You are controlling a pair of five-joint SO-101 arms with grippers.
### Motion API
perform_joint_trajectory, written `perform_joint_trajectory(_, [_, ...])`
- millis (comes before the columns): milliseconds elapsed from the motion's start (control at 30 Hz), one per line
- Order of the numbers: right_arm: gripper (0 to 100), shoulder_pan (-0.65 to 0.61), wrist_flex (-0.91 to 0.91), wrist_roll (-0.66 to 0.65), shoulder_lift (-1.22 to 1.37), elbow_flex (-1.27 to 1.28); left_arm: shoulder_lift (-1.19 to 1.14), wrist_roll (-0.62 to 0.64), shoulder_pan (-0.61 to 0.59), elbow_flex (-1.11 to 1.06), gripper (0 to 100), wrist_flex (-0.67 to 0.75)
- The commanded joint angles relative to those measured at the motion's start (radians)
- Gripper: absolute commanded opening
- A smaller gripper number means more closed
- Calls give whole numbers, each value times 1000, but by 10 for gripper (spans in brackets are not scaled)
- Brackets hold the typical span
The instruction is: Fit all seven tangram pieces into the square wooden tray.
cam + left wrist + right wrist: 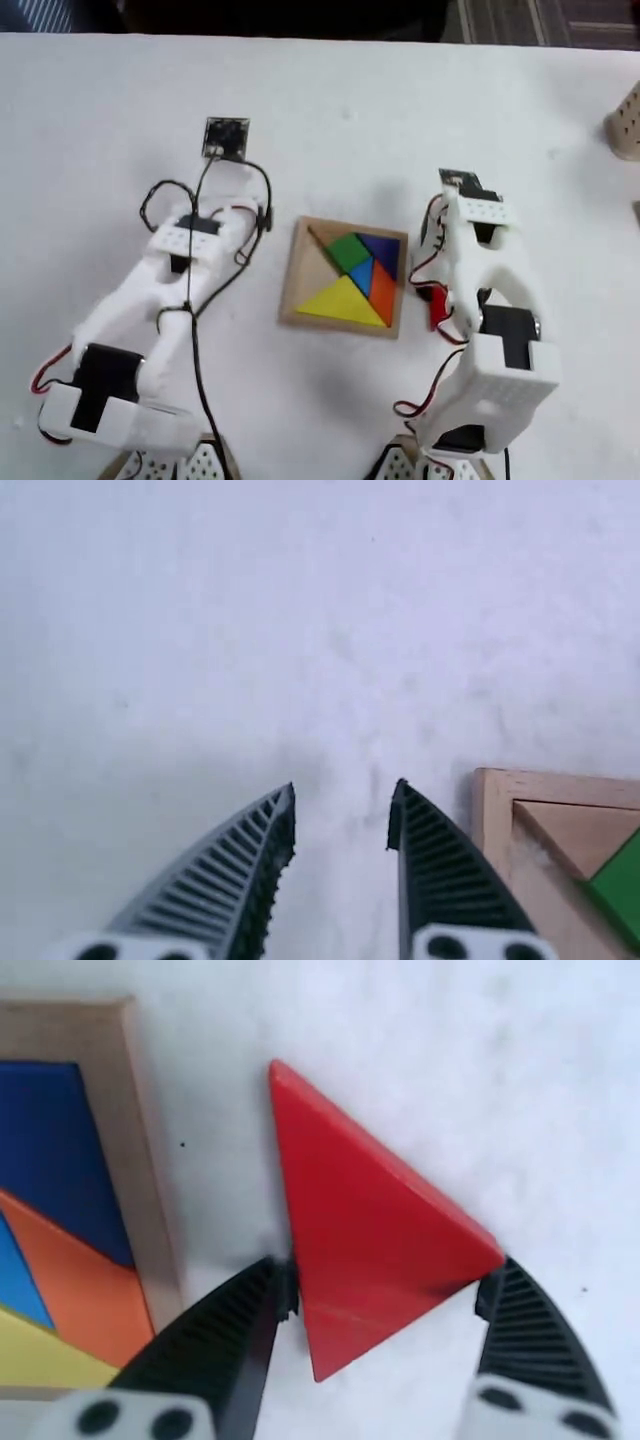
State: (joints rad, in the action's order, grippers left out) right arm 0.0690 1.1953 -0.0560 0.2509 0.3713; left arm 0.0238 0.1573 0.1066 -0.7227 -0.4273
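High view: the wooden tray [292, 300] holds most coloured pieces [345, 298], with one bare triangle gap left. The red triangle [365, 1230] lies just outside the tray, pinched by the right gripper [387, 1287]. Beside the tray, the left gripper [342, 815] is half open and empty.

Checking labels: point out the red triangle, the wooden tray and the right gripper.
red triangle [365, 1210], right wrist view, its top face.
wooden tray [312, 268], high view, bare floor.
right gripper [388, 1288], right wrist view, midway between fingertips.
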Motion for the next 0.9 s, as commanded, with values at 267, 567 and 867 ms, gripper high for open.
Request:
perform_joint_trajectory(267, [296,10,-58,-86,-99,-21,48,-9,-5,14,168,20])
perform_joint_trajectory(567, [295,13,-82,-135,-90,-18,48,-9,-5,14,168,23])
perform_joint_trajectory(867, [294,15,-39,-181,-13,-21,48,-9,-5,14,168,21])
